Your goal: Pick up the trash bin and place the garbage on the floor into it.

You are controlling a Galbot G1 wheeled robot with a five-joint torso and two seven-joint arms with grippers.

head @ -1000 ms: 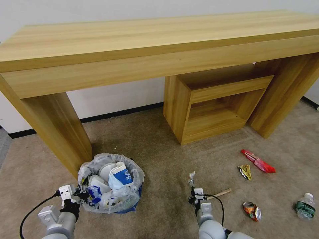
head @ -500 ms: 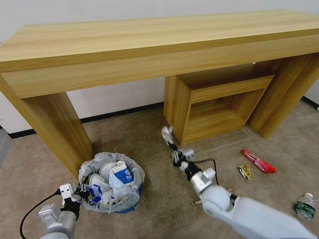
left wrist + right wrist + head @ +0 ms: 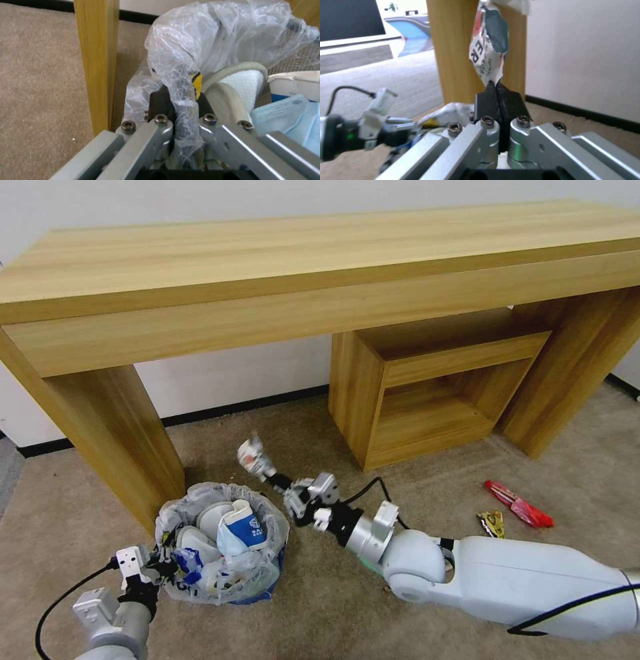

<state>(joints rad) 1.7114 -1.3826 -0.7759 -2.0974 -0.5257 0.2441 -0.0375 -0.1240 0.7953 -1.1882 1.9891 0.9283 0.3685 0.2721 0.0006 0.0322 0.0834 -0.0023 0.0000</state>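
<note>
Beige carpet [image 3: 320,593] under wooden desk [image 3: 300,280]; left gripper [image 3: 159,565] pinched shut on bagged rim of trash bin [image 3: 220,543], near-left, by desk leg; right gripper [image 3: 275,478] clamped on crumpled wrapper [image 3: 252,455] above bin's far rim; red wrapper [image 3: 519,505], yellow wrapper [image 3: 492,524] on floor, right.

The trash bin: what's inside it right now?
The trash bin holds white slippers, a blue-white cup and a pale blue face mask. Anything beneath these is covered. The left pincer grips its bag-lined rim.
</note>
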